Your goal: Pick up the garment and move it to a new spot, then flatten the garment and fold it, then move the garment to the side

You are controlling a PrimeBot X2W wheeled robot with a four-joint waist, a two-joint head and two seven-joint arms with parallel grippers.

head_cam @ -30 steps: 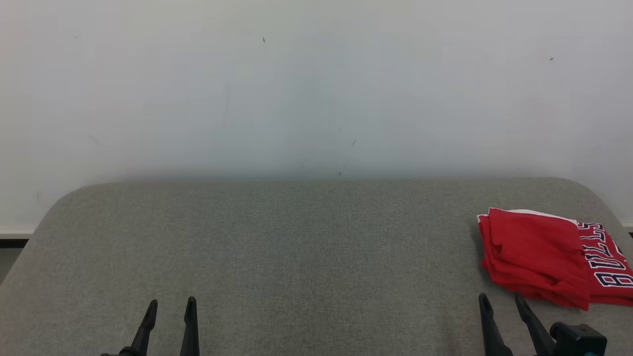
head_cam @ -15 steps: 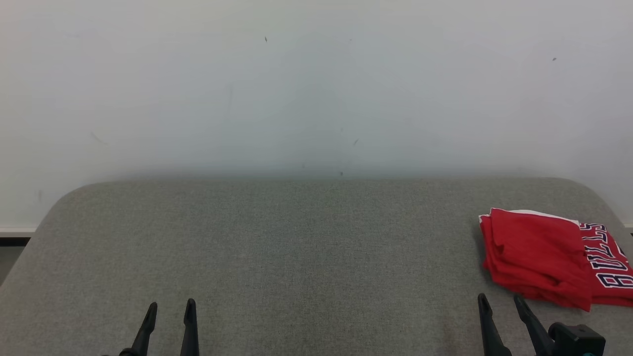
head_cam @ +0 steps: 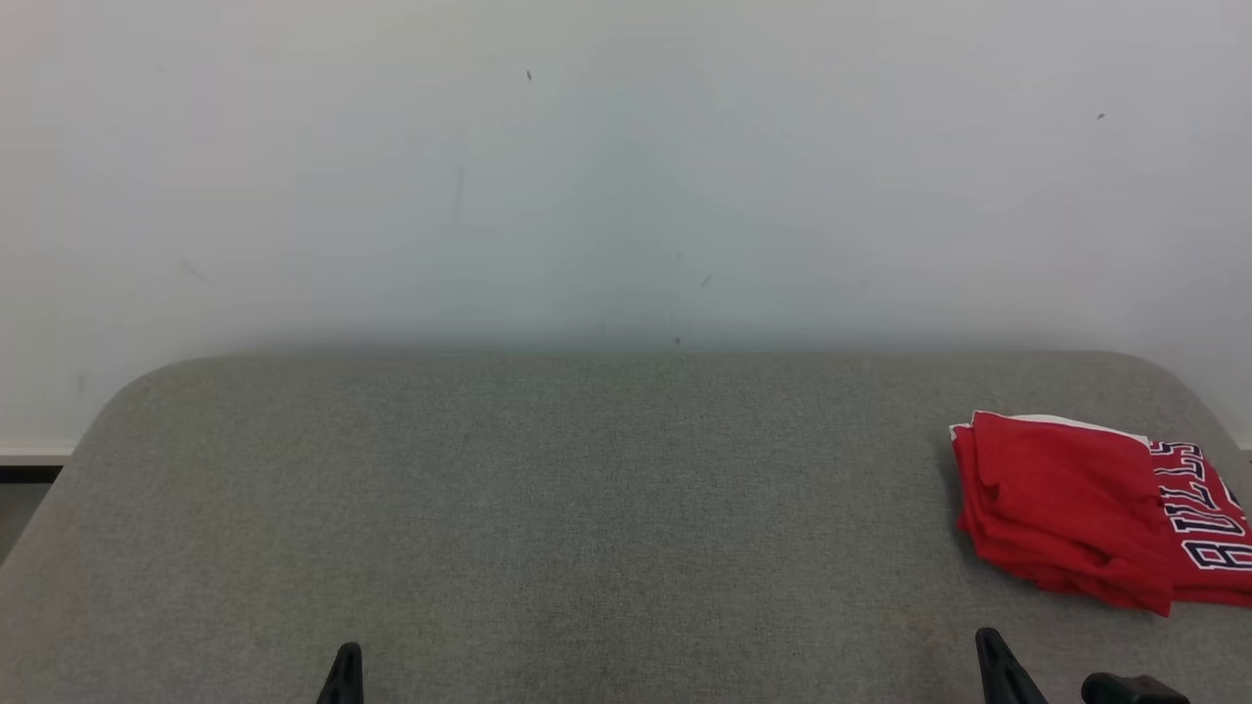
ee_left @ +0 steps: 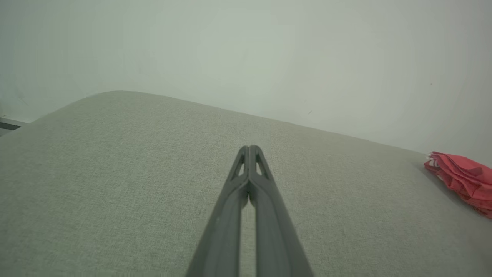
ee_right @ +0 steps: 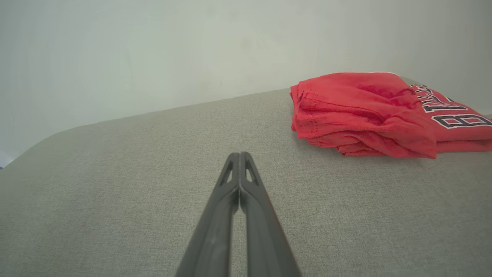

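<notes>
At the near edge, the left end effector (ee_left: 250, 147) is seen with fingers pressed together, nothing pinched. The right end effector (ee_right: 239, 154) is likewise pressed together, empty, over the grey bench (head_cam: 587, 489). The folded red garment (head_cam: 1066, 508) is laid on the bench's right side, beyond the right end effector, apart from it. A pale wall (head_cam: 587, 176) is seen behind.

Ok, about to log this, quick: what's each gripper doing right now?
Left gripper: closed, holding nothing.
Right gripper: closed, holding nothing; the red shirt lies apart from it.
</notes>
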